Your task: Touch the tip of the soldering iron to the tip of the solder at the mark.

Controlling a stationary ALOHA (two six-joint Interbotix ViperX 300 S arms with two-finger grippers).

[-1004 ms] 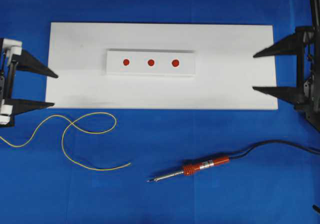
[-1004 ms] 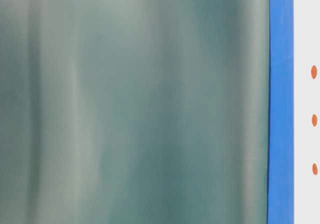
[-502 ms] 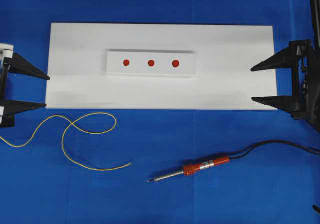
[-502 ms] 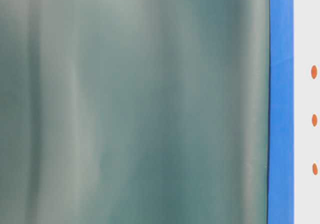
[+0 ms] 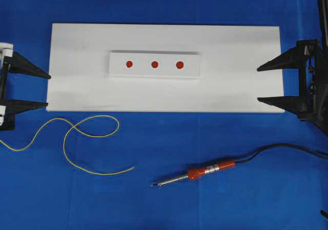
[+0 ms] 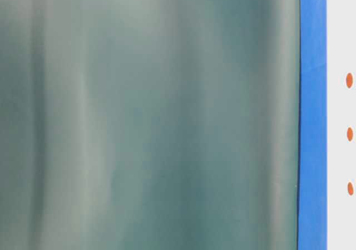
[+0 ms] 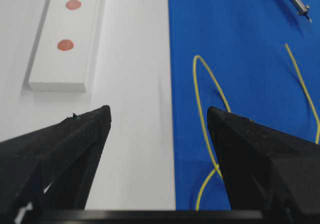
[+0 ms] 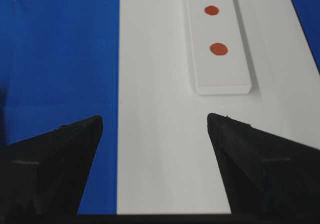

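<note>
At the table's left edge we see the left pincer (image 5: pixel 45 90) spread wide and empty. The solder (image 5: pixel 67 123) lies in loose curves near the front-left, the soldering iron (image 5: pixel 197 173) flat near the front edge, right of centre. At the right edge, the right pincer (image 5: pixel 259 84) is likewise spread, holding nothing.

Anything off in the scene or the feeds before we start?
Scene looks tidy: thin yellow solder wire and red-orange soldering iron lie untouched on the blue cloth, and both grippers are open and empty. One oddity: the table-level view is almost wholly a blurred grey-green surface, leaving only a sliver of the white board.
</note>
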